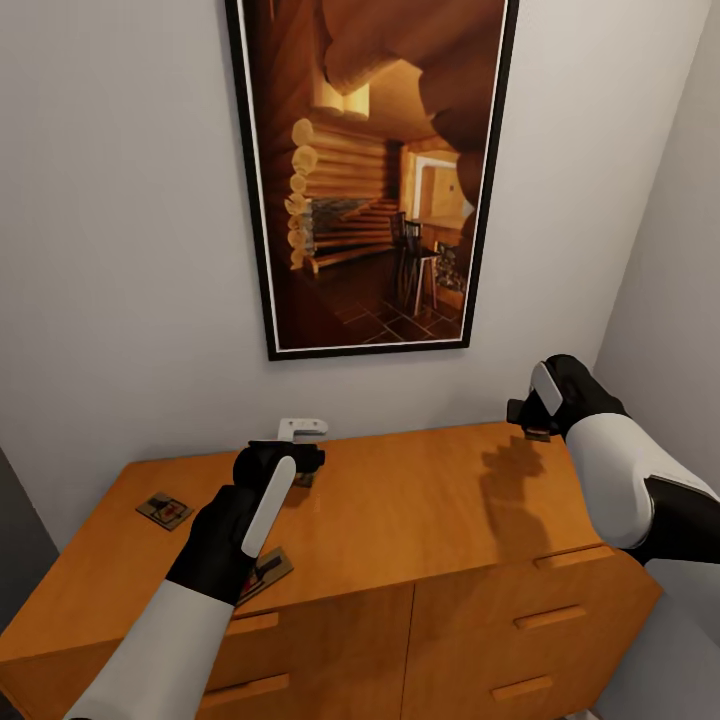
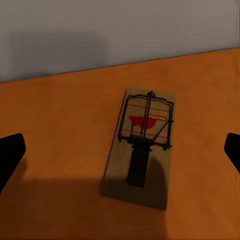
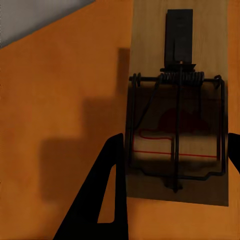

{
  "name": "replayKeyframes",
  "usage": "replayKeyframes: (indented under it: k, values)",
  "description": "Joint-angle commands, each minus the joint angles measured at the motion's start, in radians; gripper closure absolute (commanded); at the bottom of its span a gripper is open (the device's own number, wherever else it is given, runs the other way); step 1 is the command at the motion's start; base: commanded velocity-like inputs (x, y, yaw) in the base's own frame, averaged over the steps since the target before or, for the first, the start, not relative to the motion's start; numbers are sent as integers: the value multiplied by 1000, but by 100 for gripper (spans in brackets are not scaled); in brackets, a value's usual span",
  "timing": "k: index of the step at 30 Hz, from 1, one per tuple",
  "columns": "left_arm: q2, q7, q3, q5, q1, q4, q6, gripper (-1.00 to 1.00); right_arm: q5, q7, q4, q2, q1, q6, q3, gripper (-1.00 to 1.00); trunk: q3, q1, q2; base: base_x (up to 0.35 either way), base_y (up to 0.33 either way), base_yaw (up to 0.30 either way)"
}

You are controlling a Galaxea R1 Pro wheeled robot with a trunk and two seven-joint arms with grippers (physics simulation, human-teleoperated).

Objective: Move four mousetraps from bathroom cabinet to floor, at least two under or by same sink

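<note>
A tall framed picture (image 1: 372,170) hangs on the pale grey wall (image 1: 120,230), its black frame lined inside with a thin white border and its lower edge well up the wall. The picture shows a log-cabin interior in warm orange and brown, with stacked log ends on the left, dark chairs near the middle and a dark tiled floor below them. To the right of the picture a second pale wall (image 1: 670,270) meets the first in a corner.
</note>
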Motion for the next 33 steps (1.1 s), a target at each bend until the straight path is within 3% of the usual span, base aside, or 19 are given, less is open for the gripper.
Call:
replayKeyframes:
  k: [1,33]
  values:
    - [0,8,-1,10,-1,-1,3,-100,3,-1,-1,1,-1,3,-7,100,-1,0,-1,0,0,0]
    - [0,11,0,12,-1,1,1,-100,4,-2,16,5,-1,2,-7,100,-1,0,-1,31,0,0]
